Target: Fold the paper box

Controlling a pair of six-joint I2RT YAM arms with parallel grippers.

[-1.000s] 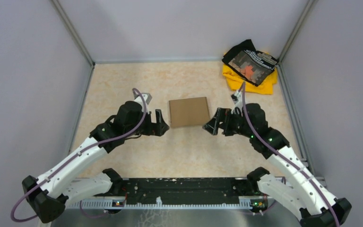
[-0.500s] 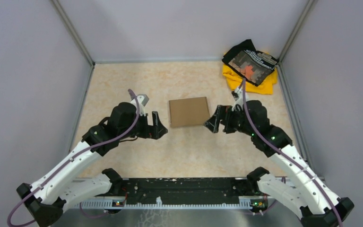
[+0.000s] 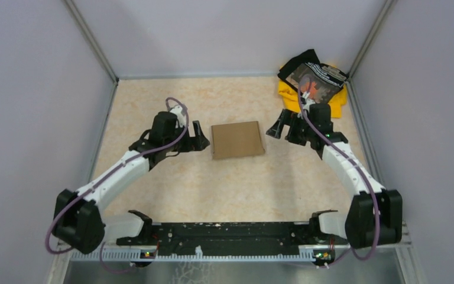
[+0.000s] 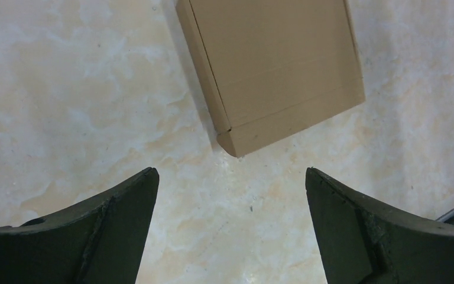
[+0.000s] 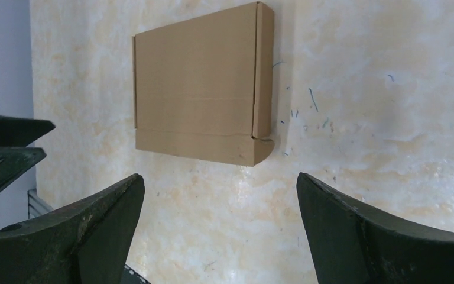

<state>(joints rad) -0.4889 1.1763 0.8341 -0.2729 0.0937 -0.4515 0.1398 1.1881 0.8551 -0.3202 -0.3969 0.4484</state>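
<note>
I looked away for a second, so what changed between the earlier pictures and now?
The right arm pulled its jaws away from the paper box, toward the cloth pile; the left arm shifted slightly toward the far side too. Nothing gripped or released. Box unmoved, both jaws open.

Both arms reached forward and inward; the left gripper (image 4: 230, 171) and right gripper (image 5: 219, 177) faced each other, jaws spread wide, wrists seemingly tilted downward.

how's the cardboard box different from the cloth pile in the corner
The paper box is plain brown, flat-topped and square-edged, lying centrally; the cloth pile is yellow and black, crumpled and shapeless, in the far right corner. Both rest on the table.
</note>
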